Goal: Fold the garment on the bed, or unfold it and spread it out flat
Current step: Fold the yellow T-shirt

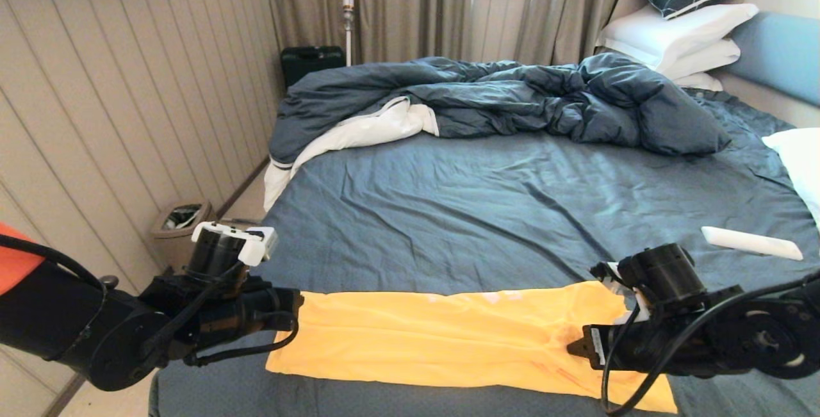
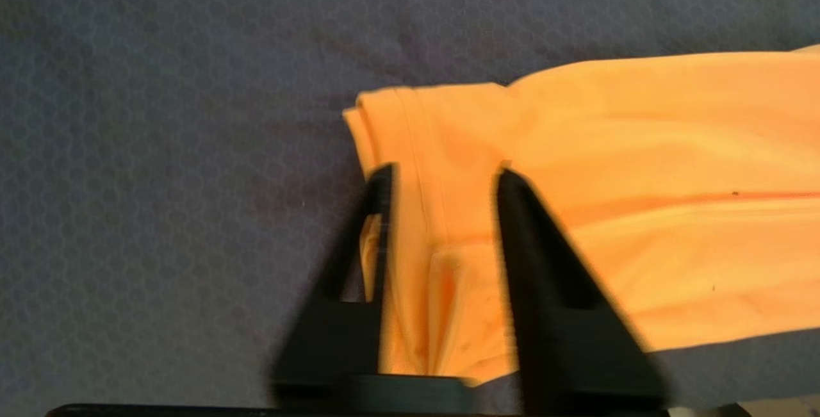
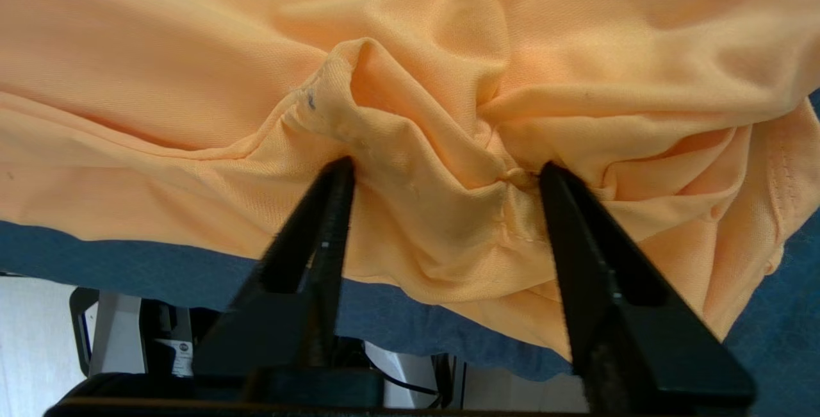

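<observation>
Broadly, we face the bed [image 1: 487, 212], a wide stretch of wrinkled dark blue-grey sheet, with a rumpled dark blue duvet [image 1: 512, 97] heaped at the far side and white pillows [image 1: 672, 36] stacked against the headboard. Near the right edge lies a slim white remote-like object [image 1: 751, 243], well apart from our work.

Along the near edge of the bed lies the garment [image 1: 442, 340], a bright yellow T-shirt folded into a long narrow band that runs between our two arms. It looks thin, soft and light, so we judge it will drape and sag wherever it is unsupported, and its smooth weave may slip through a shallow pinch. The layered ends seem the sensible places to take hold, gathering every layer so the fold does not split.

At the band's left end sits our left gripper [image 2: 442, 173], its jaws parted, straddling the hemmed edge with cloth between them but not clamped. At the right end our right gripper [image 3: 445, 167] stands wider apart, with a bunched ridge of fabric rising between the fingers, loose and not pinched. Neither one is holding the shirt.

We judge the fold to be partly done: the band lies flat, though the right end is puckered and may need smoothing before another fold.
</observation>
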You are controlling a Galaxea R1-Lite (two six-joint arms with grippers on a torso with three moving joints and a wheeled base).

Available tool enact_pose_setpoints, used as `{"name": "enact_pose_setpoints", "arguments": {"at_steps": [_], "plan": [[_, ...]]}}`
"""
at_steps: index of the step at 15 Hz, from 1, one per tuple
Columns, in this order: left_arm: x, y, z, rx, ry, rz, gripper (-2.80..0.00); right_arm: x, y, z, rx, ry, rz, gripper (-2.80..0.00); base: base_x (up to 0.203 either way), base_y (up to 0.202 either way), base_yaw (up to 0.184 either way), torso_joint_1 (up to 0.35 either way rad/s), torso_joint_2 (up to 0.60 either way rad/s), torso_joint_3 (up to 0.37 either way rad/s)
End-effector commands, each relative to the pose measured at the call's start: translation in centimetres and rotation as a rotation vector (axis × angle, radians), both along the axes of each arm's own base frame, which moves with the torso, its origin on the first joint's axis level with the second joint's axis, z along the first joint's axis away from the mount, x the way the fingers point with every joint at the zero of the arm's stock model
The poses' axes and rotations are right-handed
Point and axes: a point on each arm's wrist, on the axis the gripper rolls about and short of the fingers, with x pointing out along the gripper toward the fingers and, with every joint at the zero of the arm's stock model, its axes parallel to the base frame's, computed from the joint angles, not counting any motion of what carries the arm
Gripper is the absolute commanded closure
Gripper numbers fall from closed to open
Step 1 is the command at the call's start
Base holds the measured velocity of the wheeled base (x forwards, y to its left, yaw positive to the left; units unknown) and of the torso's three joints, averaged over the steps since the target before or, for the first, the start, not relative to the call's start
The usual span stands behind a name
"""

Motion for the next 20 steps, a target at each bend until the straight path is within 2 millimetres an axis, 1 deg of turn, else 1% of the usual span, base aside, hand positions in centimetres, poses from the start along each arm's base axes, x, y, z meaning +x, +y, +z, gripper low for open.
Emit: {"name": "enact_pose_setpoints", "arguments": {"at_steps": [1, 2, 4, 6, 7, 9, 10, 11, 12, 14, 16, 18, 20], "plan": [[-0.6, 0.2, 0.2, -0.004, -0.005, -0.001, -2.8, -0.2, 0.0, 0.6, 0.007, -0.025, -0.001, -2.8, 0.0, 0.0, 0.0, 0.0, 0.0, 0.0], [-0.8, 0.4, 0.7, -0.011, -0.018, -0.001, -2.8, -0.3, -0.1, 1.1, 0.011, -0.045, -0.001, -2.8, 0.0, 0.0, 0.0, 0.0, 0.0, 0.0], [-1.1, 0.5, 2.4, -0.038, -0.076, -0.002, -2.8, -0.6, -0.2, 2.4, 0.024, -0.097, -0.001, -2.8, 0.0, 0.0, 0.0, 0.0, 0.0, 0.0], [-0.8, 0.4, 3.9, -0.06, -0.128, -0.003, -2.8, -0.9, -0.3, 4.2, 0.042, -0.164, -0.003, -2.8, 0.0, 0.0, 0.0, 0.0, 0.0, 0.0], [-0.5, 0.2, 4.3, -0.065, -0.141, -0.003, -2.8, -0.8, -0.3, 5.1, 0.05, -0.197, -0.004, -2.8, 0.0, 0.0, 0.0, 0.0, 0.0, 0.0], [0.8, -0.5, 4.9, -0.071, -0.149, -0.006, -2.8, 0.0, 0.0, 6.2, 0.059, -0.223, -0.004, -2.8, 0.0, 0.0, 0.0, 0.0, 0.0, 0.0], [1.5, -1.0, 5.1, -0.073, -0.141, -0.016, -2.8, 0.5, 0.2, 6.5, 0.063, -0.219, 0.0, -2.8, 0.0, 0.0, 0.0, 0.0, 0.0, 0.0], [2.1, -1.7, 5.1, -0.075, -0.123, -0.035, -2.8, 1.0, 1.1, 6.5, 0.069, -0.204, 0.024, -2.8, 0.0, 0.0, 0.0, 0.0, 0.0, 0.0], [2.7, -2.8, 4.9, -0.081, -0.098, -0.05, 0.0, 1.4, 2.2, 6.3, 0.079, -0.191, 0.049, 0.0, 0.0, 0.0, 0.0, 0.0, 0.0, 0.0], [3.4, -4.9, 4.0, -0.087, -0.04, -0.078, 0.0, 2.1, 4.9, 5.4, 0.093, -0.156, 0.108, 0.0, 0.0, 0.0, 0.0, 0.0, 0.0, 0.0], [2.9, -6.5, 2.9, -0.074, 0.01, -0.129, 0.0, 2.6, 7.4, 4.6, 0.092, -0.121, 0.175, 0.0, 0.0, 0.0, 0.0, 0.0, 0.0, 0.0], [2.5, -7.3, 1.3, -0.054, 0.054, -0.154, 0.0, 3.1, 9.5, 3.3, 0.073, -0.072, 0.219, 0.0, 0.0, 0.0, 0.0, 0.0, 0.0, 0.0], [2.1, -7.4, 0.0, -0.036, 0.094, -0.161, 0.0, 3.9, 10.7, 2.1, 0.06, -0.042, 0.238, 0.0, 0.0, 0.0, 0.0, 0.0, 0.0, 0.0]]}}
